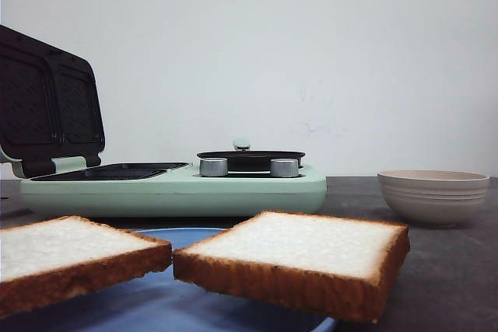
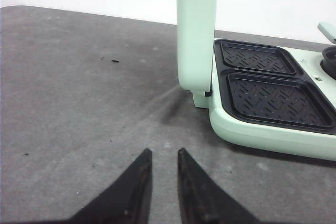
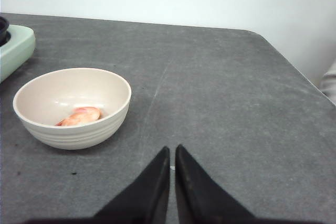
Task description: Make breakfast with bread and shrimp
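Two square slices of white bread with brown crusts lie on a blue plate (image 1: 156,305) at the very front, one on the left (image 1: 70,250) and one on the right (image 1: 303,248). The shrimp (image 3: 80,116), a small pinkish-orange piece, lies in a beige bowl (image 3: 73,108), which also shows in the front view (image 1: 433,194). My left gripper (image 2: 164,153) hovers over bare table beside the mint-green sandwich maker (image 2: 273,129), jaws nearly together and empty. My right gripper (image 3: 172,149) is shut and empty, over the table beside the bowl. Neither gripper shows in the front view.
The sandwich maker (image 1: 179,188) stands mid-table with its lid (image 1: 47,103) raised upright and two black grill plates exposed (image 2: 273,95). A small black pan (image 1: 250,159) sits on its right end. The table's right edge (image 3: 294,66) lies beyond the bowl.
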You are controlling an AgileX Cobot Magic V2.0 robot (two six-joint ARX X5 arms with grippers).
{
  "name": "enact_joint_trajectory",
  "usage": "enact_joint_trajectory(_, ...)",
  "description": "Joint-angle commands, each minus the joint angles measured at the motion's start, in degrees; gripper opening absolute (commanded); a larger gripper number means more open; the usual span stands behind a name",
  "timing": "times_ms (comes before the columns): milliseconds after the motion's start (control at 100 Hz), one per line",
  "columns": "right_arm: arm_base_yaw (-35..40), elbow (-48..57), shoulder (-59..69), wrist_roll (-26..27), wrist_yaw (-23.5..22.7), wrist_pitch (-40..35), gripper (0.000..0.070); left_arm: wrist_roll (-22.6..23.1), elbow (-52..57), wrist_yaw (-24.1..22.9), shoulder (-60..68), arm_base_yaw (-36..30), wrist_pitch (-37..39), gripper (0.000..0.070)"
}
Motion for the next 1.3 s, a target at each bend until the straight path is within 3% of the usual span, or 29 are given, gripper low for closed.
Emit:
enact_joint_trajectory(0,0.0,-0.2,0.1,-0.3,0.0,0.6,0.001,-0.4,-1.0,0.0,-0.1,0.0,-0.2,0.0)
enact_joint_trajectory(1150,0.0,-0.2,0.1,-0.3,0.0,0.7,0.001,-0.5,-1.0,0.0,-0.1,0.0,-0.1,0.0)
enact_joint_trajectory(1230,-0.1,-0.2,0.1,-0.2,0.1,1.1,0.001,-2.3,-1.0,0.1,-0.1,0.0,-0.1,0.0)
enact_joint_trajectory(1290,-0.1,-0.2,0.1,-0.2,-0.1,2.6,0.001,-6.6,-1.0,0.1,-0.1,0.0,-0.1,0.0)
